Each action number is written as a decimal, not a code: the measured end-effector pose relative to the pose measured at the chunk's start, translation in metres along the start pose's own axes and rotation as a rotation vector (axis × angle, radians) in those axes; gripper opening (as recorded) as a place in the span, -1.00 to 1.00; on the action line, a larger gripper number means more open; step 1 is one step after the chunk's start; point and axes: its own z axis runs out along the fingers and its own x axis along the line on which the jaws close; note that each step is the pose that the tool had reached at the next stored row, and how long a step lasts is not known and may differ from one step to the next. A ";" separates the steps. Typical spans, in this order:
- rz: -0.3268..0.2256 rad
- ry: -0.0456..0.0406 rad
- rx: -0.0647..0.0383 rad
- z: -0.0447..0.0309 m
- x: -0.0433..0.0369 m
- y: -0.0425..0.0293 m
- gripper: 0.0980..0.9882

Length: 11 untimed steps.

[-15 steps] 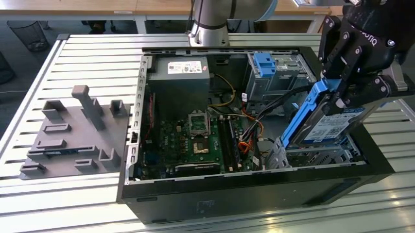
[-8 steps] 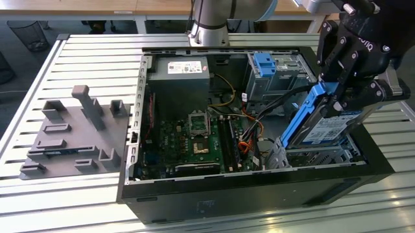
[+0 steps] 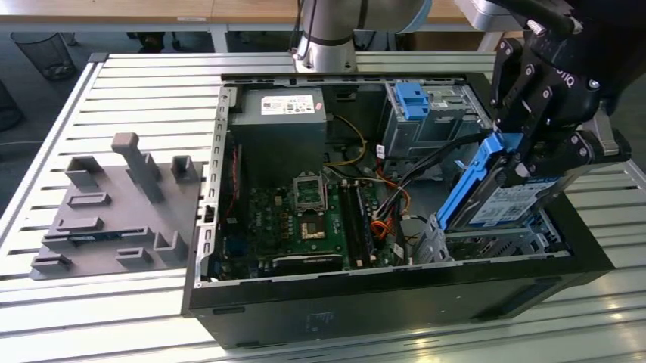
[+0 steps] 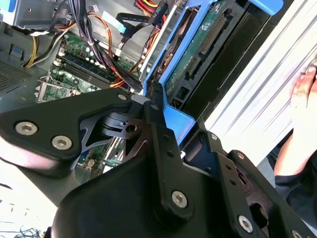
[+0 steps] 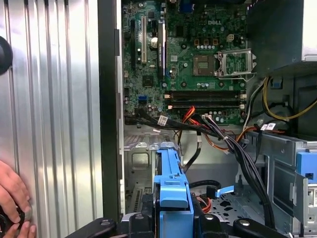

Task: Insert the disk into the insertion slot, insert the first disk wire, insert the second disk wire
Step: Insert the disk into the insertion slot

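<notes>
- Starting at the exterior view's left, we see a grey plastic fixture plate with upright blocks on the slatted metal table, well apart from the work. We judge it plays no part in this step.
- In the middle, the open black computer case shows its green motherboard. A loose bundle of black and orange wires runs toward the drive area. We think these are the main snag risk, so nothing should get trapped under the drive as it goes in.
- Further right, at the back of the case, stands a taller grey metal bay with a blue latch. We should not take it for the target.
- At the exterior view's right, the black gripper is clamped on the flat rectangular silver disk, gripping the bright blue plastic carrier that frames it.
- The disk hangs steeply tilted. Its lower end is down at the low silver perforated insertion slot, and it is not yet seated.
- To do this well, we would square the carrier's sides with the cage walls, bring the tilt down gradually, and press slowly without forcing.
- In the first wrist view a person's hand rests on the table outside the case wall. We would want it kept clear.
</notes>
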 end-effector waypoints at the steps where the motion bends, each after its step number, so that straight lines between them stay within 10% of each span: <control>1: 0.000 -0.0001 0.000 0.0007 0.0000 0.0000 -0.39; 11: 0.000 -0.0007 0.000 0.0091 0.0002 0.0006 -0.39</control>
